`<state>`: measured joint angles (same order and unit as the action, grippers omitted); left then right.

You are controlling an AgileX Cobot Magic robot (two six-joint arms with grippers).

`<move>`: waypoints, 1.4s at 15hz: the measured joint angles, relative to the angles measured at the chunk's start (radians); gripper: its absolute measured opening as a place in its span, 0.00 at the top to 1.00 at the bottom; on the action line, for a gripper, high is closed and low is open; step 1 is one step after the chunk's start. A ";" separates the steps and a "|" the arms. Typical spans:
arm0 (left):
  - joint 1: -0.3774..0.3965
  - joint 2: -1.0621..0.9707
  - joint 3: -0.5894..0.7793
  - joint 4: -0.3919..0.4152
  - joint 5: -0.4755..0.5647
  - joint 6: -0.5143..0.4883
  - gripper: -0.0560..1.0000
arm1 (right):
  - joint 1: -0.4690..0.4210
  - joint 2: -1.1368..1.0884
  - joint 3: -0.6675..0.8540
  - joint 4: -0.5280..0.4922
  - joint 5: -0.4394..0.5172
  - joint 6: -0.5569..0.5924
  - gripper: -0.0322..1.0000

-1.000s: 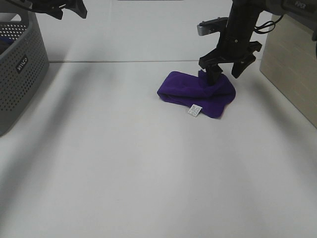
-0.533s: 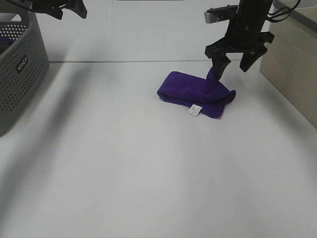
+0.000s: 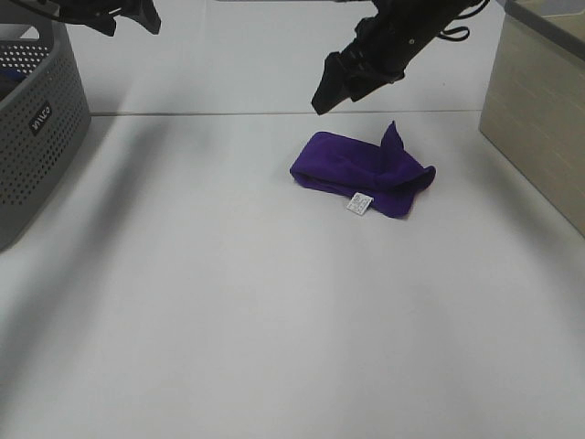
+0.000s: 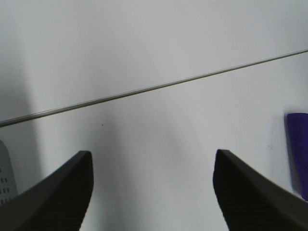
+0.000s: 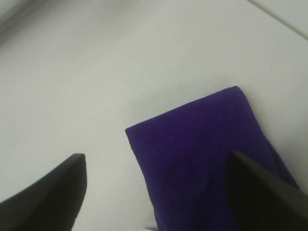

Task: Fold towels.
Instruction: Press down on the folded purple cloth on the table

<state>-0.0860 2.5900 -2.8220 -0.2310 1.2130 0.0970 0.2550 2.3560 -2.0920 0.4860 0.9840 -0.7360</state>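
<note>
I have the deep purple, soft microfibre towel (image 3: 352,169) lying on the white tabletop (image 3: 274,320) toward the far edge, somewhat right of the middle. It is bunched into a long, loose bundle rather than a flat fold. One corner (image 3: 394,137) stands up at its far right end, and the small white printed tag (image 3: 359,203) pokes out on the side facing the near edge. I judge that the fold needs at least one more pass.

My right gripper (image 3: 340,87) hangs in the air above the towel's far left end, clear of the cloth, with its jaws spread wide and holding nothing. Its wrist view shows both fingers (image 5: 48,192) well apart, with the squared end of the towel below and between them. I judge it is placed there to look the bundle over and line up on an edge. The raised corner looks easiest to pinch, but this flat end would set the fold line.

My left gripper (image 3: 128,18) sits high over the far left corner, above the grey perforated plastic basket (image 3: 37,137) at the left edge, its jaws likewise spread and empty. Up there it is out of the right arm's way, and only a sliver of towel shows in its wrist view. The pale wood-grain box (image 3: 539,119) along the right edge is well apart from the towel.
</note>
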 joint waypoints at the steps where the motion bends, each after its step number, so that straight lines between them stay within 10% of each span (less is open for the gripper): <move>1: 0.000 0.000 0.000 0.000 0.000 0.000 0.33 | 0.000 0.065 0.001 -0.048 0.020 -0.011 0.23; 7: 0.000 0.000 0.000 0.000 0.000 0.000 0.33 | -0.060 0.087 0.003 -0.250 0.144 0.134 0.23; 21: 0.000 0.000 0.000 0.000 0.000 0.004 0.33 | -0.138 0.130 0.003 -0.164 0.188 0.151 0.23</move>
<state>-0.0860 2.5900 -2.8220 -0.2310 1.2130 0.1010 0.1170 2.4860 -2.0890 0.3220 1.1720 -0.5850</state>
